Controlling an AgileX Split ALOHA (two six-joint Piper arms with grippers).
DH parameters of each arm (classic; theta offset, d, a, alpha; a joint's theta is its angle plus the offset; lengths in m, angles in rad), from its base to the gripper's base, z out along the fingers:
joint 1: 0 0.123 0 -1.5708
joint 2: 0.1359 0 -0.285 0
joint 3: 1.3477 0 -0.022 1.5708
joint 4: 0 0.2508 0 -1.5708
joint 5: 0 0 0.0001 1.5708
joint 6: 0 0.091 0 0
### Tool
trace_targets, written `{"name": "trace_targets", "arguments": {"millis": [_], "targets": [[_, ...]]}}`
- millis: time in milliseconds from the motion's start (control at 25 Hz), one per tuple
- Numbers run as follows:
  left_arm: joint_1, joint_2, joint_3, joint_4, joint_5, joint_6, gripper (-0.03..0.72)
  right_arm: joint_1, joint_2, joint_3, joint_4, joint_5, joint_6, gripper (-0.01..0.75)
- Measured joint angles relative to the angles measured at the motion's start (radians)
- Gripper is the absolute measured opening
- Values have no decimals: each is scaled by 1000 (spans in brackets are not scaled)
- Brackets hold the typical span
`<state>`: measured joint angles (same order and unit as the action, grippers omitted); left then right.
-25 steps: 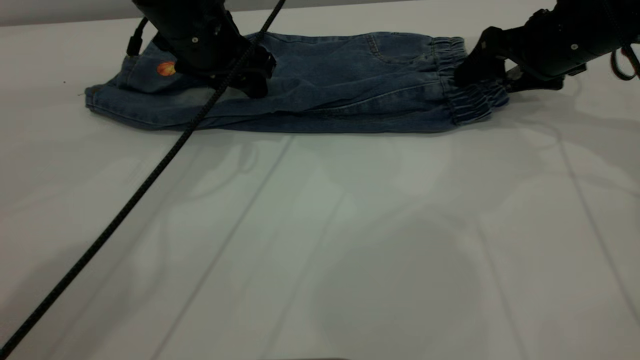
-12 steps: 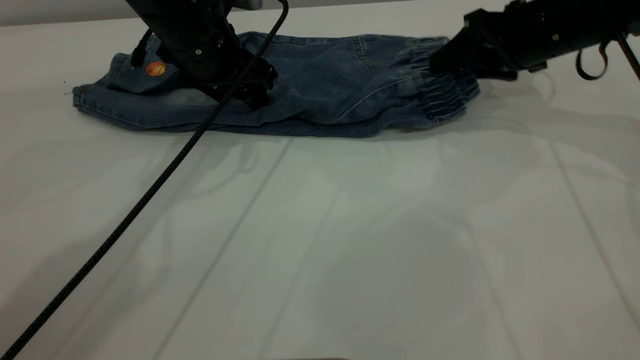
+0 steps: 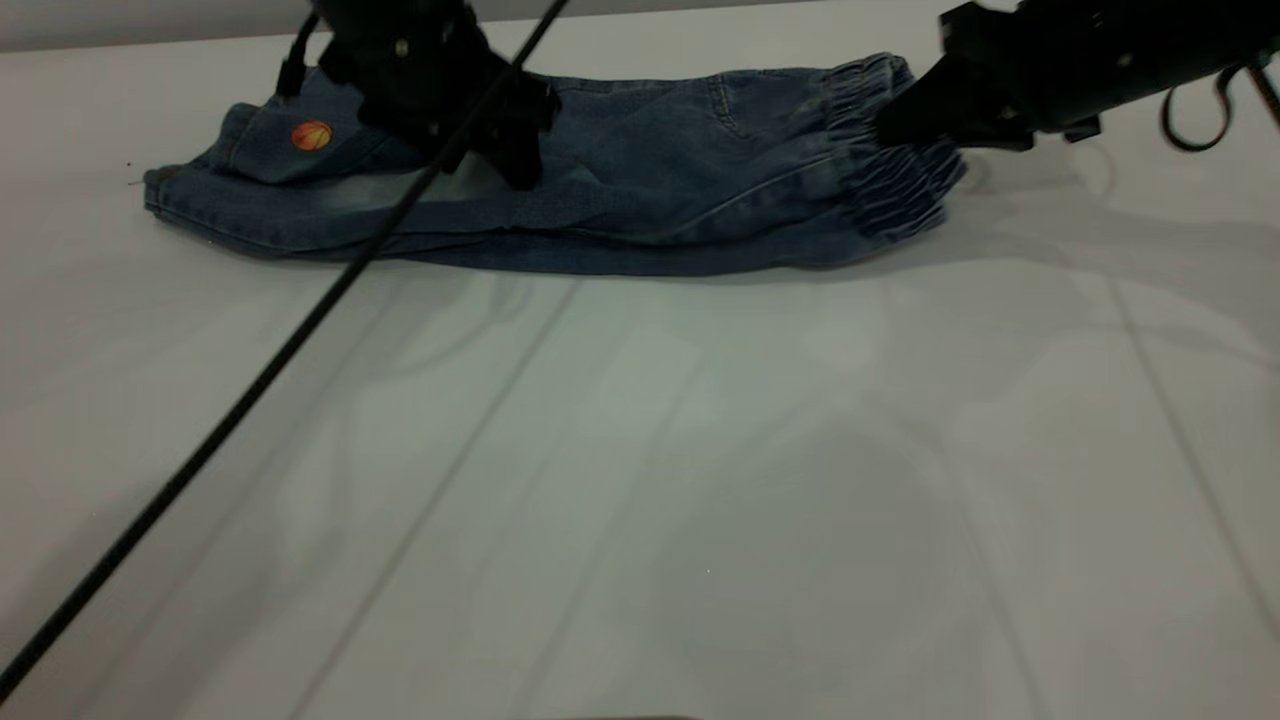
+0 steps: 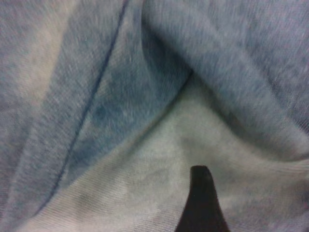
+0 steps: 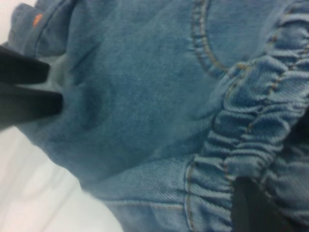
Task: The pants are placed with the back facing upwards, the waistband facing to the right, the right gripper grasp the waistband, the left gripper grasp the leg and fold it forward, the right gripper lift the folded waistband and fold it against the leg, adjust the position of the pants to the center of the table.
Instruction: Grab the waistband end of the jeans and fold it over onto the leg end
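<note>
A: So where are the faded blue denim pants (image 3: 620, 170)?

B: Folded lengthwise along the white bench's (image 3: 640, 480) far edge; the near side lies open.

A: Fingers?

B: The right black gripper (image 3: 915, 115) pinches the elastic waistband (image 3: 890, 150), raised at the far-right corner. The left black gripper (image 3: 510, 140) presses into the leg (image 3: 300, 160); its spread I cannot tell.

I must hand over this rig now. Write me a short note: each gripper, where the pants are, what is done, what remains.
Right gripper: shut on the waistband, lifted slightly.
Left gripper: down on the leg; jaws unclear.
The pants: folded lengthwise, at the far edge of the table.
Done: first fold.
Left: fold waistband onto leg, move pants to centre.
</note>
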<state>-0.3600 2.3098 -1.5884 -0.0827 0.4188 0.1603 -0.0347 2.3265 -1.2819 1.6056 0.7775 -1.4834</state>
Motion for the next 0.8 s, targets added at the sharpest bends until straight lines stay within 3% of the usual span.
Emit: {"name": "trace_targets", "arguments": {"millis": [280,520,800], "targets": [[0,7,-36,0,59,0,489,-47,-113,-104,-218,45,219,50],[0,18,-36,0,83,0,489,-47,-162,-246,-348,164,385,50],[-17,43,-38,-34,75,-1,489,17,-163,-310,-365,224,443,50]]}}
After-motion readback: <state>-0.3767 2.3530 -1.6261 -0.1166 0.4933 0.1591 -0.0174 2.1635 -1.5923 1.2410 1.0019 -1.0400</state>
